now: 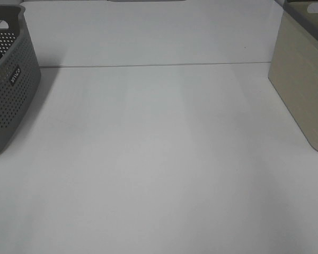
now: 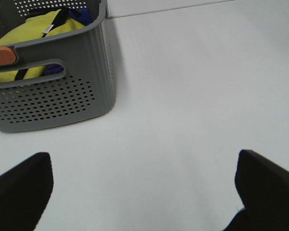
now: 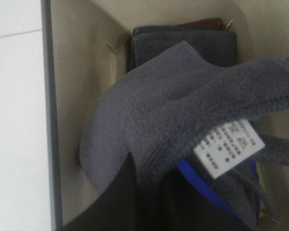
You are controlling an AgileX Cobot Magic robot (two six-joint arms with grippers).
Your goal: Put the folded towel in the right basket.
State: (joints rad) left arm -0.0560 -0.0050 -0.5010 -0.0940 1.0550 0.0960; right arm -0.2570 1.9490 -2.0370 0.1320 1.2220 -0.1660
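In the right wrist view a grey towel (image 3: 183,120) with a white label (image 3: 229,147) hangs bunched from my right gripper (image 3: 168,192), which is shut on it. It hangs inside the beige right basket (image 3: 77,72), above a folded dark grey towel (image 3: 183,41) lying on the bottom. The beige basket stands at the right edge of the exterior view (image 1: 302,90). My left gripper (image 2: 144,192) is open and empty over the white table. Neither gripper shows in the exterior view.
A grey perforated basket (image 1: 10,90) stands at the left; the left wrist view shows it (image 2: 53,101) holding yellow cloth (image 2: 38,33) and dark items. A brown folded cloth (image 3: 202,24) lies behind the grey one. The white table (image 1: 159,159) spans between the baskets.
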